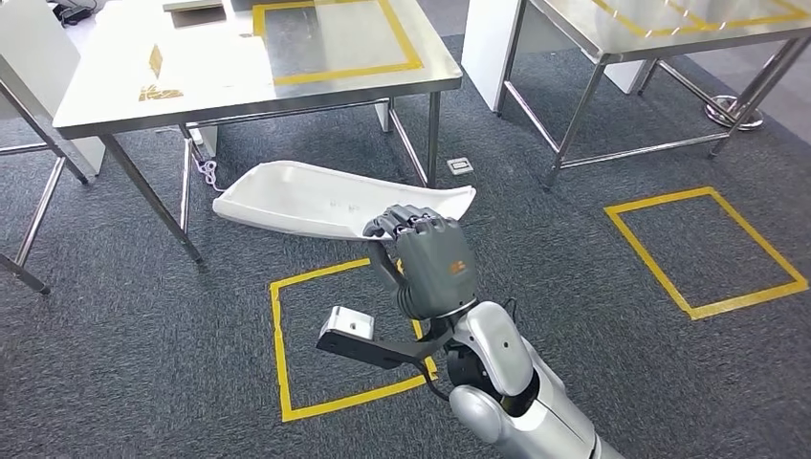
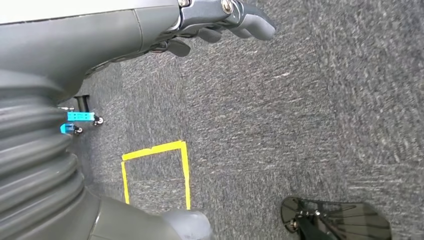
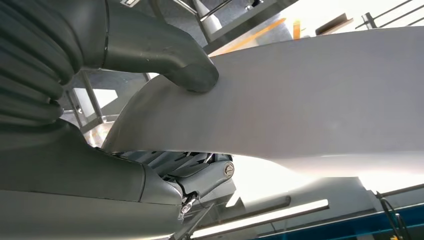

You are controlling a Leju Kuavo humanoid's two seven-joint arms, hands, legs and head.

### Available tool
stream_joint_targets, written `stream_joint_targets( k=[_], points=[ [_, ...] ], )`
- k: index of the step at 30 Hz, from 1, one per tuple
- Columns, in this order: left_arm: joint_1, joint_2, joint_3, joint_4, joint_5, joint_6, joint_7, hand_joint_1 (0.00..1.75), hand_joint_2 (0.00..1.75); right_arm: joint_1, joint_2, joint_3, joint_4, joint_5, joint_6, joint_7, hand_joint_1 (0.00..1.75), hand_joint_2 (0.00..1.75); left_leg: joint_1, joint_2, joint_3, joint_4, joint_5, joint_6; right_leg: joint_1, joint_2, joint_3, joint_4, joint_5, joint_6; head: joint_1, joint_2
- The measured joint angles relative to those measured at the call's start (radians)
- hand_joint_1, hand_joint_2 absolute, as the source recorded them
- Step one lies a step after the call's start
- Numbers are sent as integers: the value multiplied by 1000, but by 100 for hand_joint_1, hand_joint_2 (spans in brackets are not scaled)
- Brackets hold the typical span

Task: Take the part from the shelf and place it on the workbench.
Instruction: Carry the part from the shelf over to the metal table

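The part [image 1: 316, 196] is a long, curved white panel. My right hand [image 1: 430, 258] grips it near one end and holds it in the air above the carpet, in front of the steel workbench [image 1: 191, 72]. In the right wrist view the thumb [image 3: 190, 65] presses on one face of the panel [image 3: 310, 100] and the fingers [image 3: 200, 170] wrap the other face. The workbench top carries a yellow taped rectangle [image 1: 409, 48]. My left hand [image 2: 220, 20] hangs over the carpet with its fingers loosely extended and nothing in it.
A second steel table [image 1: 612, 38] stands at the back right. Yellow tape squares mark the carpet below my right arm [image 1: 287, 382] and to the right [image 1: 708, 249]. A floor socket [image 1: 460, 164] lies by the workbench leg. A small blue device [image 2: 80, 117] sits on the floor.
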Motion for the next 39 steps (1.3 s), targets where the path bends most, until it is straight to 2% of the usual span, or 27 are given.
stream_joint_targets(
  k=[1,2,3,5,7,9,11,13,15,17,18,19,22,23,25,26,27,28,29,31,32,33,34,35,37,38,39],
  points=[
    [1,0,0,0,0,0,0,0,175,2,0,0,0,0,0,0,175,175,0,-2,1,1,-4,-1,0,0,-21,35,-8,0,0,0],
    [2,0,0,0,0,0,0,0,175,3,0,-1,0,0,0,0,175,175,1,-4,4,2,-7,-4,-1,1,-26,34,3,0,0,0],
    [3,-1,0,0,0,0,-1,0,175,3,0,-1,0,0,0,0,175,175,2,-6,8,3,-11,-8,-2,1,-10,-5,31,-1,0,0],
    [3,-1,0,0,0,0,-3,0,175,1,0,-1,0,0,1,0,175,175,2,-8,19,6,-20,-20,-2,2,48,-136,91,-5,0,0],
    [2,-1,0,0,0,1,-6,0,175,0,0,0,1,0,2,0,175,175,2,-9,25,7,-28,-36,3,2,80,-209,89,-17,0,0],
    [2,-1,0,0,0,3,-10,0,175,0,0,-1,1,0,2,0,175,175,3,-9,33,18,-30,-53,6,4,93,-216,72,-36,-1,0],
    [0,-1,0,0,0,6,-13,0,175,1,1,-2,1,0,0,0,175,175,5,-6,26,62,-21,-65,4,3,125,-223,73,-55,-3,0],
    [-3,-2,0,0,0,8,-14,0,175,0,2,-2,1,0,-1,-1,175,175,6,-2,-36,162,-16,-72,4,-1,162,-229,54,-68,-7,0],
    [-2,-3,0,1,0,10,-13,0,175,2,2,-2,1,0,-3,-1,175,175,6,0,-134,273,-48,-77,5,-1,190,-232,29,-73,-11,0],
    [4,-3,0,1,0,11,-11,0,175,5,2,-2,1,0,-4,0,175,175,6,1,-203,302,-99,-77,5,4,223,-235,2,-73,-12,0],
    [6,-3,0,1,1,12,-11,0,175,5,2,-2,1,0,-4,-1,175,175,6,1,-218,275,-107,-75,4,6,244,-237,-14,-71,-13,0],
    [8,-2,0,1,1,12,-11,0,175,5,2,-2,1,0,-4,-1,175,175,5,2,-222,224,-86,-70,4,7,268,-240,-32,-70,-13,0],
    [17,0,1,1,3,15,-12,0,175,3,2,-2,3,0,-4,-1,175,175,-5,14,-212,50,128,-52,8,9,328,-259,-87,-58,-19,0],
    [20,0,1,1,4,16,-12,0,175,3,2,-2,4,0,-4,-2,175,175,-7,16,-207,26,171,-47,10,11,349,-270,-98,-52,-22,0],
    [19,-1,1,1,5,17,-14,0,175,-2,4,-1,4,1,-4,-2,175,175,-7,13,-184,22,150,-36,12,12,372,-268,-79,-39,-21,0],
    [17,-2,1,1,5,17,-16,0,175,-5,6,-1,4,1,-5,-2,175,175,-5,9,-164,15,135,-28,13,12,363,-232,-51,-35,-19,0],
    [16,-2,1,1,5,17,-18,0,175,-8,6,0,5,1,-7,-2,175,175,-4,6,-139,7,119,-22,13,12,330,-172,-23,-33,-15,0],
    [16,-2,2,1,5,17,-19,0,175,-9,7,0,6,1,-8,-2,175,175,-3,2,-111,-3,103,-17,13,12,283,-100,-11,-33,-11,0],
    [17,-2,2,1,5,18,-20,0,175,-7,6,1,7,0,-9,-2,175,175,-4,-2,-83,-13,86,-14,14,12,229,-34,-22,-35,-7,0],
    [18,-1,2,1,5,18,-20,0,175,-3,5,1,11,0,-10,-2,175,175,-7,-9,-22,-32,49,-10,15,12,123,31,-108,-35,-2,0],
    [19,-1,2,1,5,18,-20,0,175,-2,5,2,12,0,-10,-2,175,175,-9,-14,11,-39,28,-9,16,12,81,29,-155,-35,-1,0],
    [20,-1,2,1,6,18,-20,0,175,-2,4,2,14,0,-10,-2,175,175,-11,-18,45,-44,7,-9,17,12,45,9,-181,-36,0,0],
    [21,-1,2,1,7,18,-20,0,175,-2,4,2,15,-1,-10,-2,175,175,-13,-21,78,-47,-15,-10,17,12,17,-29,-166,-38,1,0],
    [24,-1,2,1,8,18,-21,0,175,-1,3,2,17,-2,-9,-2,175,175,-14,-23,105,-49,-38,-11,17,12,-6,-83,-93,-41,2,0],
    [25,-1,3,3,10,19,-21,0,175,1,0,3,25,-4,-6,-3,175,175,-18,-28,145,-40,-86,-17,23,13,-45,-199,136,-49,-2,0],
    [25,-1,4,4,11,20,-21,0,175,2,-1,4,28,-6,-3,-2,175,175,-18,-30,160,-36,-108,-21,27,13,-52,-232,222,-53,-4,0],
    [23,-1,5,4,12,21,-21,0,175,0,-1,4,30,-7,-1,-2,175,175,-18,-32,174,-26,-120,-28,30,13,-54,-246,258,-57,-6,0]
  ],
)
